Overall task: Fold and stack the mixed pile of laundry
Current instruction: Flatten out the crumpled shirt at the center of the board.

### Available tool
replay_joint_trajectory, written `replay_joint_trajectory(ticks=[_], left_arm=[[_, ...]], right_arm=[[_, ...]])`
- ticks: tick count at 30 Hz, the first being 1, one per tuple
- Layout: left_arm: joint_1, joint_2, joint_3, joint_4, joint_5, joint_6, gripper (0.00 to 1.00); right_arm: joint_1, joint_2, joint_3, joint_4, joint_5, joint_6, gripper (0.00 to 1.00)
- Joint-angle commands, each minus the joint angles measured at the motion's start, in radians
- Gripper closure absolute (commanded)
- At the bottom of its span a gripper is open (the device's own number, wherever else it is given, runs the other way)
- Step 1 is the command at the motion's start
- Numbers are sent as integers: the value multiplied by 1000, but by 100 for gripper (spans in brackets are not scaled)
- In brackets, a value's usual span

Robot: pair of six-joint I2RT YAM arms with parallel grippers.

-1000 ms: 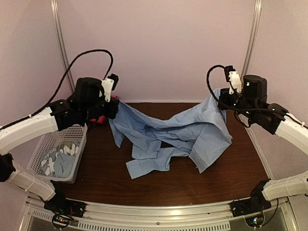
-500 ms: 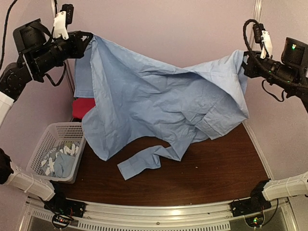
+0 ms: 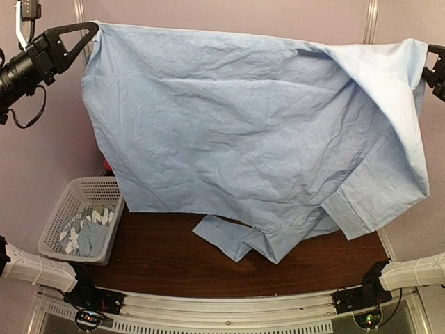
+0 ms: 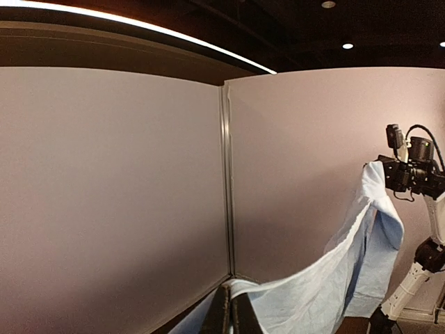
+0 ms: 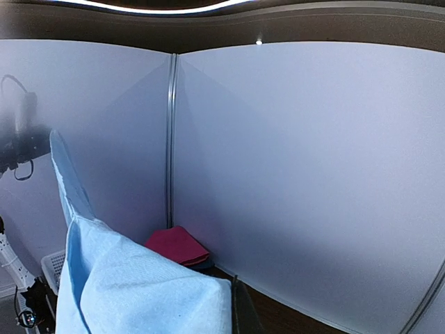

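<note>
Softness rules — large plain shirt (image 3: 250, 132), light and limp, hangs between left gripper (image 3: 92, 28), upper left, and right gripper (image 3: 431, 66), right edge, both clamped on top corners — sensible holds.

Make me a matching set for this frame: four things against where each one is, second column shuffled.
1 shirt
2 basket
3 magenta cloth
4 printed garment

a inside the basket
b far corner of the table, by the walls
c stretched out in the air
d left side of the table

Pairs: 1-c, 2-d, 3-b, 4-a
</note>
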Motion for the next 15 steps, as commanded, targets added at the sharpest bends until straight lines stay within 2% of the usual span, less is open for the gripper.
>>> replay_joint_trajectory(ticks=[1, 6, 10, 15], left_arm=[[1, -59, -29, 66, 196, -37, 100], [1, -34, 69, 74, 273, -83, 100], [1, 18, 159, 80, 269, -102, 100], [1, 82, 250, 80, 68, -74, 100]], right_arm=[[-5, -11, 55, -35, -120, -13, 100], [-24, 6, 175, -20, -161, 20, 100], [-61, 22, 208, 41, -195, 50, 100], [-66, 39, 242, 162, -32, 49, 100]])
